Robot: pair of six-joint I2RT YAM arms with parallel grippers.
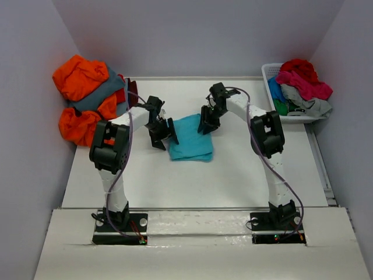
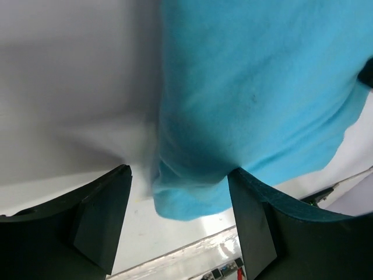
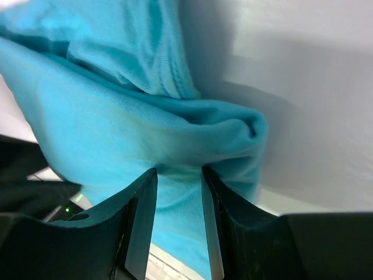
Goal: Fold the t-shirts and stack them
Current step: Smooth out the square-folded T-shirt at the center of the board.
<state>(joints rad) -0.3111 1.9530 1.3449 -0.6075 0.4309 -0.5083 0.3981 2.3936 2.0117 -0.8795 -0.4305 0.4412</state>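
A turquoise t-shirt [image 1: 191, 139] lies folded in a rough rectangle at the middle of the table. My left gripper [image 1: 165, 133] is at its left edge. In the left wrist view the shirt [image 2: 256, 87] fills the upper right, and its rounded lower edge hangs between my wide-open left gripper [image 2: 178, 198], touching only the right finger. My right gripper [image 1: 207, 122] is at the shirt's far right corner. In the right wrist view the right gripper [image 3: 178, 175] is narrowed on a bunched fold of the shirt [image 3: 116, 128], which puckers at the fingertips.
A pile of orange [image 1: 78, 79], slate grey and maroon shirts sits at the far left of the table. A white slatted basket [image 1: 269, 74] at the far right holds red, pink [image 1: 303, 84], light grey and green shirts. Grey walls enclose the table.
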